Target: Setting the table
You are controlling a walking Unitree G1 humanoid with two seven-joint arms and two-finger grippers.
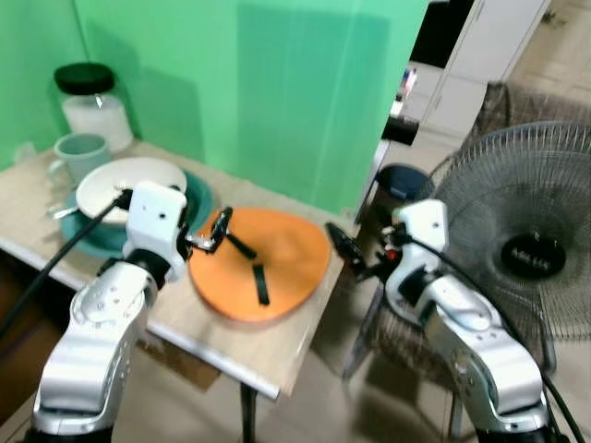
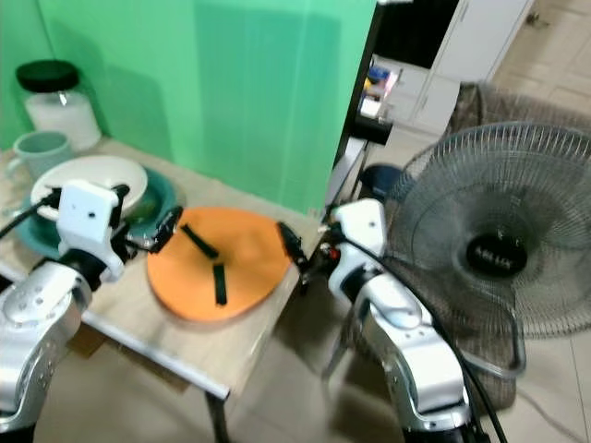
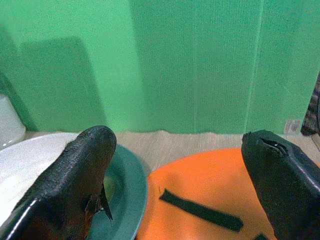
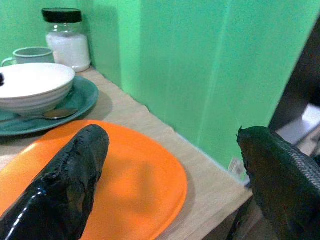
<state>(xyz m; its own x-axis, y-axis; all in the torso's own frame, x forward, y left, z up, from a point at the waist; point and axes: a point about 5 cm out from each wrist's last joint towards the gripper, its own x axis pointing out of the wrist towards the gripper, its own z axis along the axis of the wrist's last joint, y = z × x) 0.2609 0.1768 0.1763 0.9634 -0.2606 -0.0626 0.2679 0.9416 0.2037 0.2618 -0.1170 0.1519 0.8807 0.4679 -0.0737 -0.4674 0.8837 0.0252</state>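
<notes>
**Both grippers at the orange placemat, ready to position it**

The orange placemat point(image 1: 263, 263) lies flat on the wooden table point(image 1: 277, 355), near its right end, with one edge close to the table corner. To its left stands a teal plate point(image 1: 196, 198) carrying a white bowl point(image 1: 129, 185), with a spoon point(image 4: 47, 115) resting on the plate. Behind them are a mug point(image 1: 81, 155) and a jar with a black lid point(image 1: 92, 103).

The left gripper point(image 1: 224, 231) is over the left edge of the mat, its fingers spread wide, one of them point(image 3: 75, 180) above the rim of the teal plate. The right gripper point(image 1: 355, 258) is at the right edge of the mat, just beyond the table corner, also wide open and holding nothing.

The step in hand seems to be to take the mat by both edges. To do it well, each gripper should come down low so one finger slides under the thin edge. The left one should stay apart from the plate, so that the bowl is not pushed. A fan point(image 1: 531, 240) stands near the right arm, so this elbow needs care.
</notes>
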